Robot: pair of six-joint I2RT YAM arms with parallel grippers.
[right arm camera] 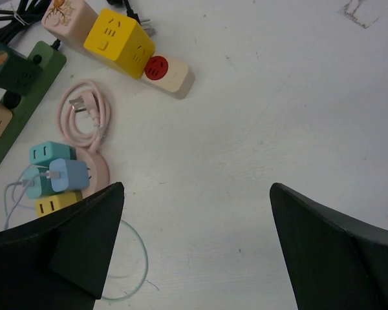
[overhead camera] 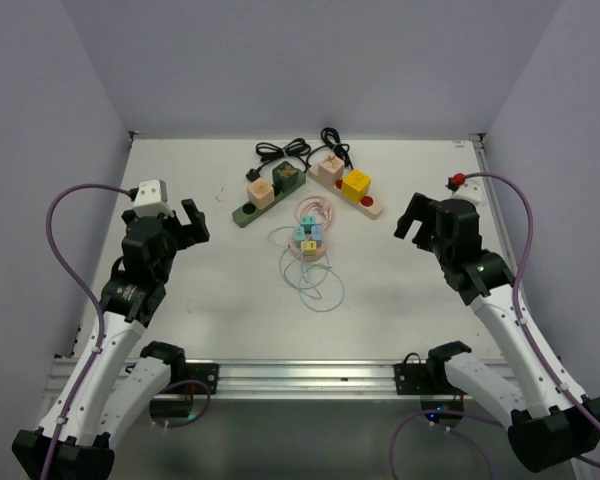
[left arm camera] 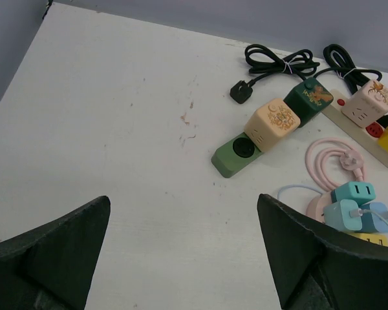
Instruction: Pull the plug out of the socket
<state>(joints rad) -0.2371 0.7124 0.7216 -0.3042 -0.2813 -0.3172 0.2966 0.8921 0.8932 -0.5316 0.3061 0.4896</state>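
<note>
Hovering over the table (overhead camera: pixel 210 300), your left gripper (left arm camera: pixel 182 200) and right gripper (right arm camera: pixel 195 187) both hang with jaws spread wide, holding nothing. Between them, the pale blue plug (right arm camera: pixel 68 175) sits against the teal socket cubes (right arm camera: pixel 48 154).

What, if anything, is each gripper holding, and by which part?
Nothing is held. The left gripper and the right gripper both stand open and empty above the table, well apart from the power strips.

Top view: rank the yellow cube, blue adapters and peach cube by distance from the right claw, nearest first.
1. Yellow cube, on the tan strip, closest to the right claw.
2. Blue adapters, centre.
3. Peach cube, on the green strip.
</note>
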